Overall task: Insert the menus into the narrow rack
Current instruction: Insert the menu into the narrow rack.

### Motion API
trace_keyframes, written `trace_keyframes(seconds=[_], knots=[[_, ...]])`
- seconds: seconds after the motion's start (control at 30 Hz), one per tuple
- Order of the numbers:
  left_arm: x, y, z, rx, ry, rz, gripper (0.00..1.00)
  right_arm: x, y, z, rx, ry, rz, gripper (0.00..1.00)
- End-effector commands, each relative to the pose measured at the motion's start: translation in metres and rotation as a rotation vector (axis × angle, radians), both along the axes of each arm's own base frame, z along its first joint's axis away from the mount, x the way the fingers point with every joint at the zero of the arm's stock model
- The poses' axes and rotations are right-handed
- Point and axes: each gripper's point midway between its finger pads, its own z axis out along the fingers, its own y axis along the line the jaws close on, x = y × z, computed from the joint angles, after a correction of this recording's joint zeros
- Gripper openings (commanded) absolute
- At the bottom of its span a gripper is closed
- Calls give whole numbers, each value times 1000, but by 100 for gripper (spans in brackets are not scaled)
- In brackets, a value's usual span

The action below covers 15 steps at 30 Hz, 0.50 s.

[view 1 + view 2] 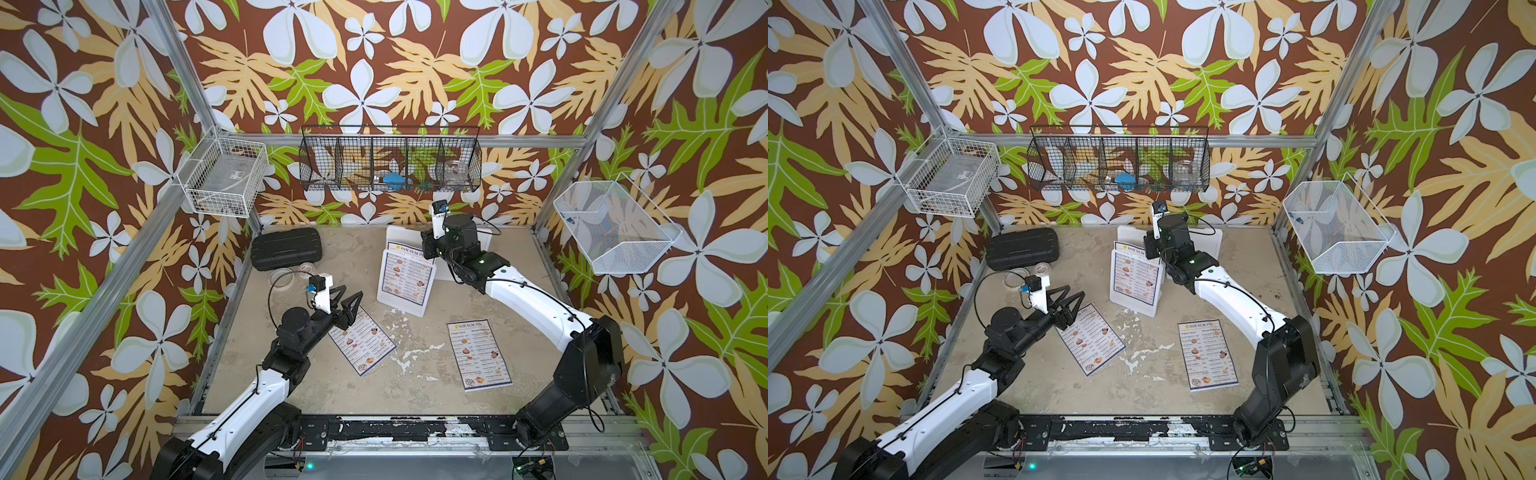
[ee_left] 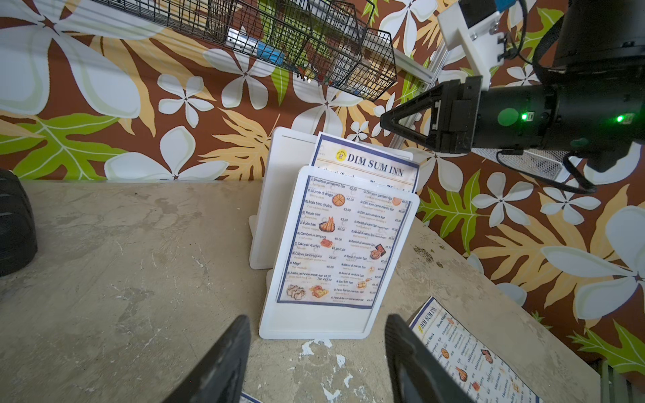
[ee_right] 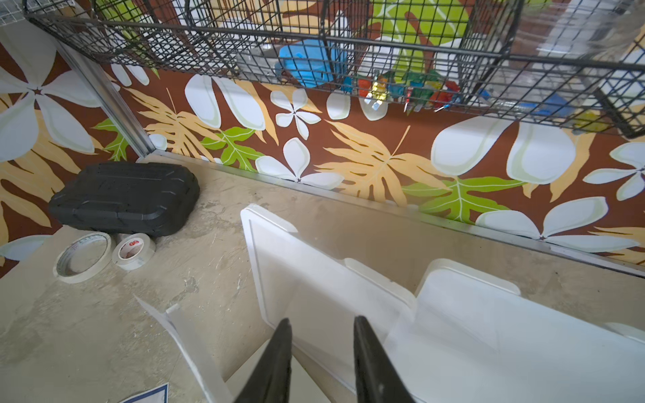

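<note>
The narrow rack (image 1: 401, 302) is a row of upright white panels at the middle back of the table. One of the menus (image 1: 406, 275) stands in its front slot, with the "DIM SUM INN" header (image 2: 370, 164) poking above the front panel. Two more menus lie flat on the table: one (image 1: 362, 341) beside my left gripper, one (image 1: 478, 355) further right. My left gripper (image 1: 348, 305) hangs open over the top end of the nearer flat menu, fingers (image 2: 230, 349) spread and empty. My right gripper (image 3: 321, 322) hovers over the rack's rear panels (image 3: 314, 275), jaws slightly apart and empty.
A black case (image 1: 286, 248) and two tape rolls (image 3: 83, 256) sit at the back left. A black wire basket (image 1: 390, 158) hangs on the back wall above the rack. White wire baskets hang on the left wall (image 1: 226, 176) and the right wall (image 1: 615, 226).
</note>
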Motion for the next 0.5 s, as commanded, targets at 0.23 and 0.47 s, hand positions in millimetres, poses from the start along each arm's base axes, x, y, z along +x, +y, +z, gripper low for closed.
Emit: trace_keyframes(seconds=[0.23,0.47], knots=[[-1,0,6,-7,-25,-2,63,-3,3,-18,-26,19,-26,32],[-2,1,6,-9,-27,-2,63,-8,6,-27,-38,29,-34,32]])
